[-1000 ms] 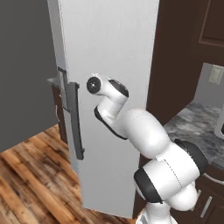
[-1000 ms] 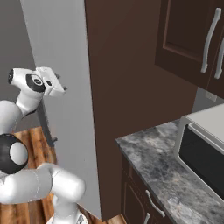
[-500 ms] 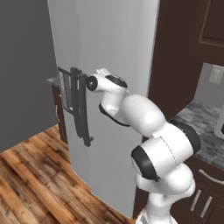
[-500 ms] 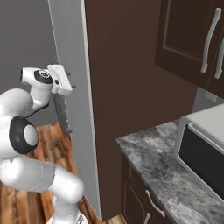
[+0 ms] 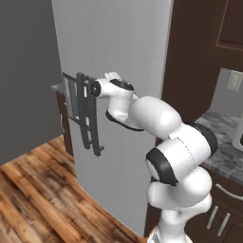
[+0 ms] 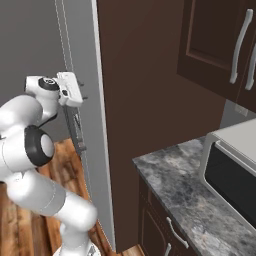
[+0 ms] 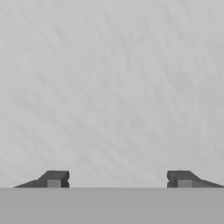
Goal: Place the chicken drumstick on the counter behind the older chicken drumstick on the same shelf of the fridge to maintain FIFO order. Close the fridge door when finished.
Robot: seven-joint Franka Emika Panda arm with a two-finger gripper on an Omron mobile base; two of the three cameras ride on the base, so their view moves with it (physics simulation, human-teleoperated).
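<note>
The fridge door [image 5: 123, 42] is a plain silver-grey panel with a dark bar handle [image 5: 90, 118]. In the right base view I see it almost edge-on [image 6: 80, 50]. My gripper [image 5: 107, 80] is up against the door face, just right of the handle, at mid height. From the other side the gripper [image 6: 78, 94] points into the panel. In the hand view the gripper [image 7: 118, 178] is open, its fingertips [image 7: 54, 178] wide apart with nothing between them, facing brushed door metal [image 7: 112, 87]. The chicken drumstick, the older chicken drumstick and the shelf are out of view.
The grey speckled counter [image 6: 185, 175] runs to the right over dark cabinets, with a microwave [image 6: 235, 165] on it. Dark wall cabinets [image 6: 220, 45] hang above. A second dark handle [image 5: 71, 99] stands just behind the first. Wood floor [image 5: 33, 199] lies to the left.
My hand has moved forward with the door, pushing it toward closed. The door panel has swung, its lower edge now running more steeply across the left base view.
</note>
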